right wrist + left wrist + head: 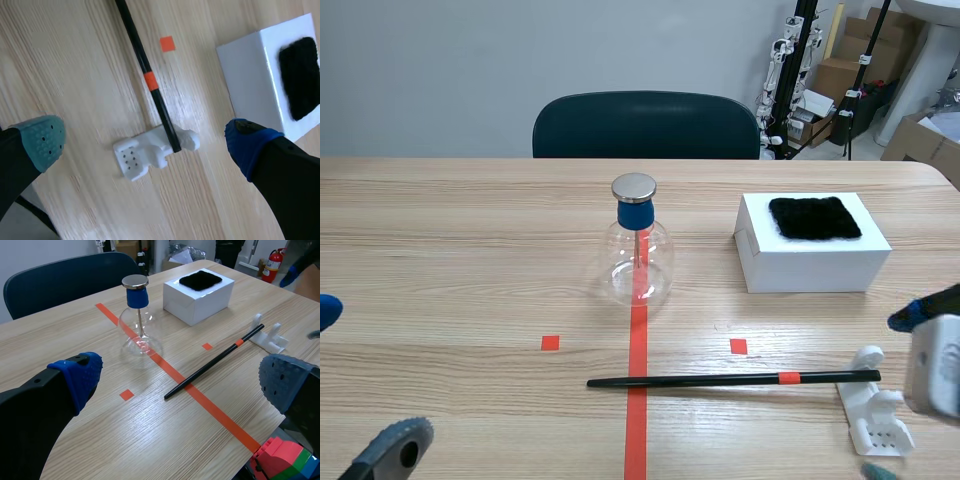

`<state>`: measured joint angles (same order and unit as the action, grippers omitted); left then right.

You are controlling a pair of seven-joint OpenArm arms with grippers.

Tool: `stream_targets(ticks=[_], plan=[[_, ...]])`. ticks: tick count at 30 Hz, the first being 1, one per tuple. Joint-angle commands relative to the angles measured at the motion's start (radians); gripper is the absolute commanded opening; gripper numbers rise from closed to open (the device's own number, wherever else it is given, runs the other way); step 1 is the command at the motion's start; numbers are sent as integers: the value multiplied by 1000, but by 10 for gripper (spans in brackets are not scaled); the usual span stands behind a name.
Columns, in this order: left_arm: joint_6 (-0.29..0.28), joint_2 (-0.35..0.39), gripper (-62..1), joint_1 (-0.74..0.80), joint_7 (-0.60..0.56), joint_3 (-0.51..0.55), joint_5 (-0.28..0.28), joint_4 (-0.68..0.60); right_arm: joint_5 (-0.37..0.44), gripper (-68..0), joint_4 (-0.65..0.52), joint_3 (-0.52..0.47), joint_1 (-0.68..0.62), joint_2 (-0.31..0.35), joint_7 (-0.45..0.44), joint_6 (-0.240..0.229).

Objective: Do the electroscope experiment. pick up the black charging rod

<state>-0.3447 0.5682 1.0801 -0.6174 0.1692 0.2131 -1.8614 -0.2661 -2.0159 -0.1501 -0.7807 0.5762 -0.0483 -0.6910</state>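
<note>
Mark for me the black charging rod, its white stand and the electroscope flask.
black charging rod (pixel 720 380): scene view, mid-shaft, left of its orange band.
white stand (pixel 134 159): right wrist view, on its perforated base.
electroscope flask (pixel 638 255): scene view, on the glass bulb.

No text, label, brand, number or sign can be read anywhere in these views.
</note>
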Motion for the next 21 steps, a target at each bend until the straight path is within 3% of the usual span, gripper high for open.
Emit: stream_targets(ticks=[1,2,9,13,17,21], plan=[[-6,-3,14,-3,-14,3,9,-18,-3,4,-14,21,61,19,47,-27],[-6,-3,14,-3,-14,3,8,-18,-2,4,-14,36,93,26,85,-55],[-6,-3,14,-3,-14,3,8,-18,110,4,13,285,350,158,378,-55],[-6,-3,14,-19,-11,3,8,-17,140,4,85,447,500,169,507,-55],[-6,-3,14,-37,-5,3,7,-16,232,4,165,606,619,177,664,-55],[-6,-3,14,-60,5,3,3,-15,342,4,224,766,744,214,724,-55]])
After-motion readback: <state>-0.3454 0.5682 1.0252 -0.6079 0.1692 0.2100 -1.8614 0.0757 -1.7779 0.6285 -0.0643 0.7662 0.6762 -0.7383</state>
